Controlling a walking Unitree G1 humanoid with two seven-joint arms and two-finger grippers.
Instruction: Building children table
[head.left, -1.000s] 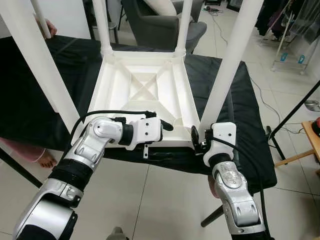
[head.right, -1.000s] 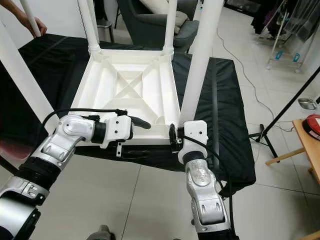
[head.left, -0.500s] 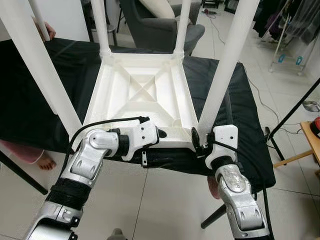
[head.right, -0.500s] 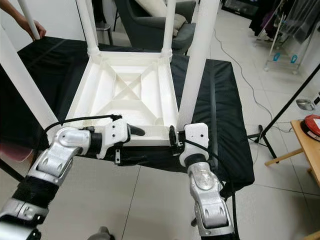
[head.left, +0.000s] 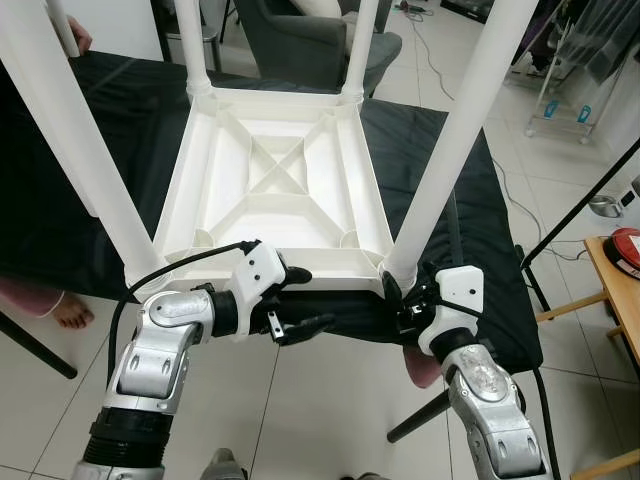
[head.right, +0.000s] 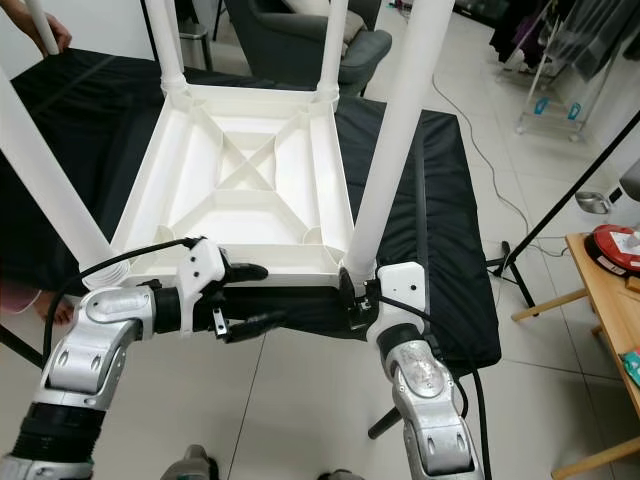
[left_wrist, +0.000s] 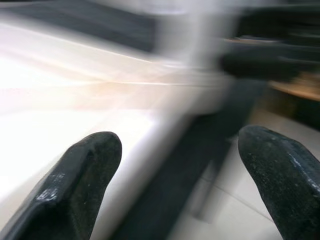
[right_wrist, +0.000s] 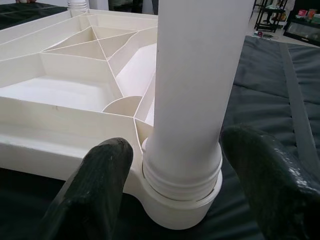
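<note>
Jaws of right gripper (right_wrist: 172, 195) straddle table leg (right_wrist: 195, 90); left gripper (left_wrist: 175, 185) blurred, spread.

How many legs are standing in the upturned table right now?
4: near-left leg, near-right leg with the right claw at its base, far-left leg, far-right leg.

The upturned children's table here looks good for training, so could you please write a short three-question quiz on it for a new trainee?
1. True or false: the white children's table lies upside down on a black cloth.
2. Which gripper's fingers flank the base of the near right leg? A) left gripper B) right gripper
3. Fill in: the left gripper's fingers are spread at the table's near ____.

Key: 1 true; 2 B; 3 edge.
</note>
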